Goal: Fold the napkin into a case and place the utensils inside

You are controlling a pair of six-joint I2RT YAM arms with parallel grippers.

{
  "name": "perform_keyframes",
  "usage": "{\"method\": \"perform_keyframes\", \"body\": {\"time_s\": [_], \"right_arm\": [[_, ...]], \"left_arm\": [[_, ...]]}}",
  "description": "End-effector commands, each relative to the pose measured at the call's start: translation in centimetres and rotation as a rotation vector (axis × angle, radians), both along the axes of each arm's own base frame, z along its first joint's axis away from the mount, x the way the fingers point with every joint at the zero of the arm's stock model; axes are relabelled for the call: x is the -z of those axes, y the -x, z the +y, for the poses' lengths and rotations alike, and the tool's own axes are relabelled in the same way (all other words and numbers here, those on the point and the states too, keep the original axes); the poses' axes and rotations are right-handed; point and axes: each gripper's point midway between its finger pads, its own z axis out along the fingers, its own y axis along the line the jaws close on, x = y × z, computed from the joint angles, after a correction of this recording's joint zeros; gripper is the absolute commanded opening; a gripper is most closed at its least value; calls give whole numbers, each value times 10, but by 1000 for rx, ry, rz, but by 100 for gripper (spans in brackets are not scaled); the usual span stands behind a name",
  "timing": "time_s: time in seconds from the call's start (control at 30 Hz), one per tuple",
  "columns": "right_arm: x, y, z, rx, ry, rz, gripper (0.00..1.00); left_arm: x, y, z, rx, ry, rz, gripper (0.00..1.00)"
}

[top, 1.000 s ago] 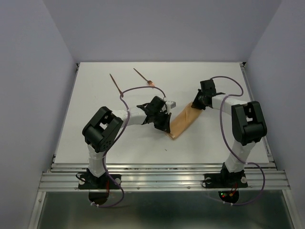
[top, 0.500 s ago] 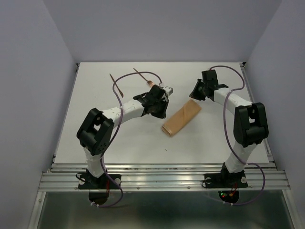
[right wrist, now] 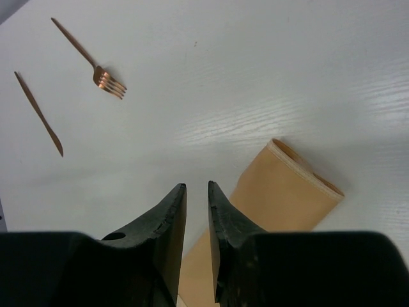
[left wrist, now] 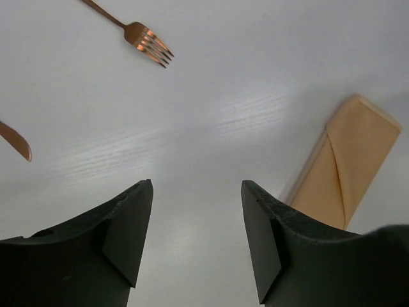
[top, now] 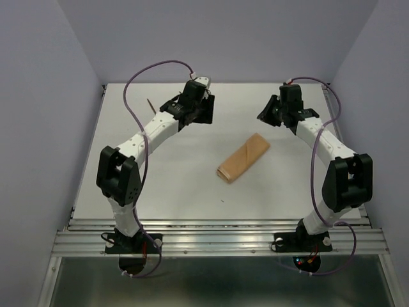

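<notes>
The white counter (top: 160,179) is seen as a broad, smooth, matte rectangle with a faint wood-like grain, closed in by plain pale walls (top: 38,96).

The left arm (top: 147,131), made of white segments with black joints and a looping purple cable (top: 131,105), is stretched toward the far middle of the counter. The right arm (top: 326,137), of the same make, is reached toward the far right.

The case (top: 243,157) is laid flat near the middle of the counter, set diagonally between the two arms and touched by neither. It is a narrow tan oblong of soft layered sheet. A diagonal fold line is shown across it in the left wrist view (left wrist: 348,169). In the right wrist view (right wrist: 281,192) its far end is seen as a slightly open mouth with a paler edge.

The knife (right wrist: 39,114), a thin, flat, copper-coloured metal strip with a pointed tip, is laid at the far left of the counter. The fork (right wrist: 102,73), of the same shiny copper metal with a slim handle and four tines, is laid just beside it, apart from it and well apart from the case.

The left fingers (left wrist: 128,230), black and wedge-shaped with a rough surface, are held wide apart over bare counter with nothing between them. The right fingers (right wrist: 163,230) are set almost together, with only a narrow slit left between them, and nothing is gripped.
</notes>
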Motion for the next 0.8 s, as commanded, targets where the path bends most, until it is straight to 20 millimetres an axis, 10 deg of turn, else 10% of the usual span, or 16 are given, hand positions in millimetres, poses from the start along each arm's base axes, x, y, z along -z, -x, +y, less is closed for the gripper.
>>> {"method": "perform_keyframes", "body": {"time_s": [0.0,0.13,0.2,0.43,0.77], "right_arm": [[-9,16,-7,1,8,7,26],[5,34,-13,9,31,52,28],[8,40,-13,5,28,65,28],[22,58,-18,16,37,120,29],[38,63,-20,28,50,170,31]], "left_arm": [[-13,-46,17,-153,6,-13,68],[22,-96,34,-273,-10,78,65],[3,-120,32,-297,25,40,65],[31,-192,24,-333,185,30,70],[76,-230,15,-360,246,-4,73]]}}
